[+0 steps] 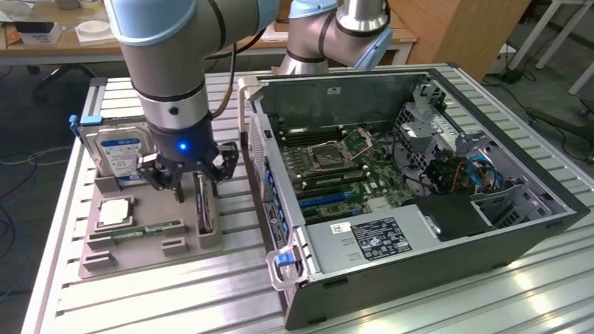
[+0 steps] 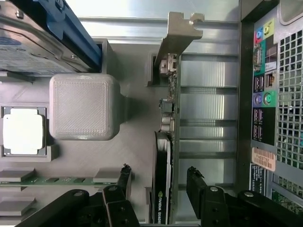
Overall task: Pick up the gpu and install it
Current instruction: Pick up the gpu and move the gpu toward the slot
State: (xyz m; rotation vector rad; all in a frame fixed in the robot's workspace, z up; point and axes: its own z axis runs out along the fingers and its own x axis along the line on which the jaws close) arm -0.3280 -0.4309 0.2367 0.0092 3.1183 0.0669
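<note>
Hovering low over the grey holder tray (image 1: 215, 245) in the lower left of the exterior view, the jaws stand wide open astride the gpu (image 1: 202, 203). The card stands on edge in its slot on the tray's side nearest the open computer case (image 1: 446, 268), and neither finger touches it. The card looks closer to one finger (image 2: 195, 182) than the other, so an uneven close could, I judge, shove it sideways and tilt it in the slot, and a card that binds on lifting might drag the tray across the bench (image 1: 139, 303).
</note>
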